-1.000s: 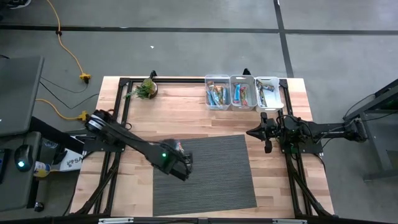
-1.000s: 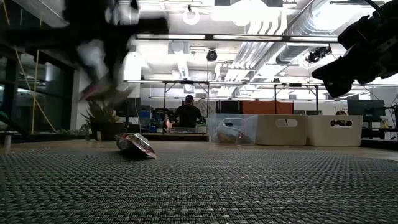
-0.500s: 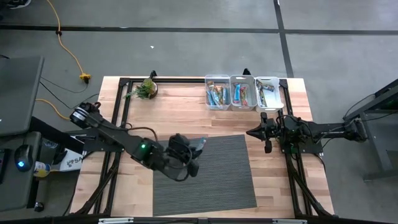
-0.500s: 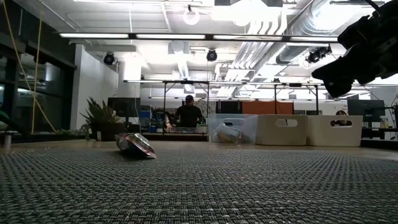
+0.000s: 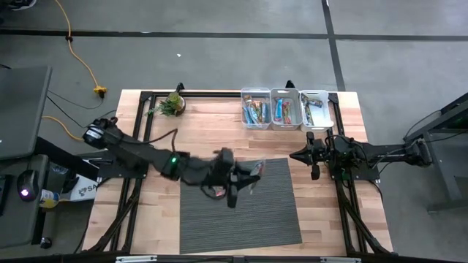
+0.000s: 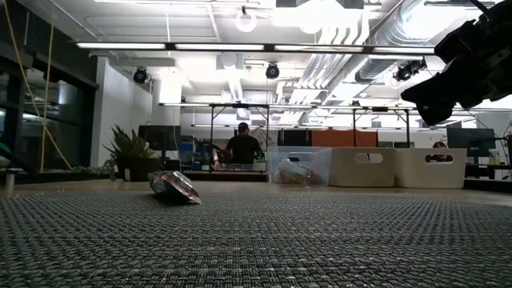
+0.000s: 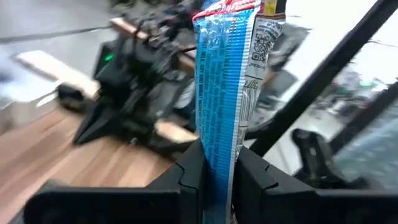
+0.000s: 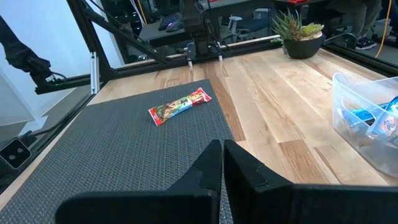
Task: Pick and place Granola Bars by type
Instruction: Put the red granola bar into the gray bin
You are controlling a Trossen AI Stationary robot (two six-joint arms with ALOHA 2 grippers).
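While the right arm waits at the table's right edge, the left arm is doing all the work, stretched high above the wooden table point(image 5: 212, 128) from its base at the left. A second ago its wrist sat over the far-left part of the dark woven mat point(image 5: 270, 212); half a second ago it had swung toward the mat's far edge; now the left gripper point(image 5: 247, 177) hangs over the mat's far half, farther to the right and closer to the three clear bins point(image 5: 287, 108) at the table's far edge.

In the left wrist view the fingers point(image 7: 193, 177) are pinched close on a light blue granola bar point(image 7: 219, 93), which stands upright between them with most of its length sticking out past the tips. So the pick looks done and the carry toward the bins is under way; I judge the next step is choosing the bin that holds matching blue wrappers, though from above I cannot tell which one that is.

The right gripper point(image 8: 222, 163) has its fingers pressed together, holding nothing, just beside the mat's right edge.

One red-and-green granola bar point(image 8: 180, 106) lies flat on the mat near its far-left corner, unchanged across the last second, and remains to be sorted. A small potted plant point(image 5: 174, 103) stands at the table's far-left.
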